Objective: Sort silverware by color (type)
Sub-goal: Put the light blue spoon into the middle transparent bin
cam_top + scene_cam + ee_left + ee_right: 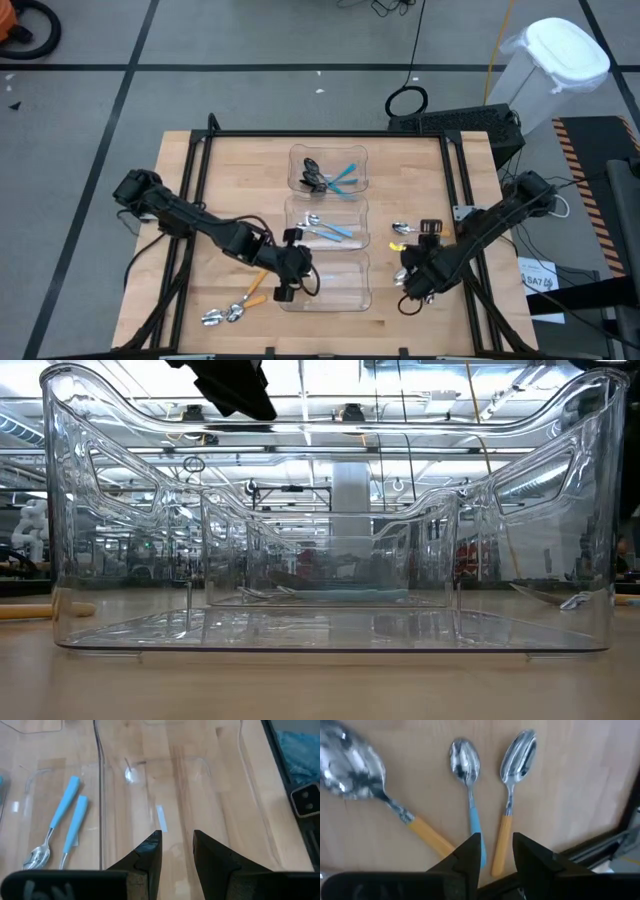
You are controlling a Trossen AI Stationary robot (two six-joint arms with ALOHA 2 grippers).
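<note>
Pale wooden table (200, 200) carries three clear plastic bins (328, 170) down its centre. Left gripper (284, 270), at seven o'clock, hovers over the nearest bin with a narrow gap between its fingers, holding nothing. Right gripper (496, 851), at four o'clock, is narrowly parted above a blue-handled silver spoon (469, 790) and an orange-handled silver spoon (512, 785).

The light wooden table (240, 170) stands on a grey floor (250, 40) marked with dark lines. A white lidded bin (550, 65) stands beyond the table's far right corner.
</note>
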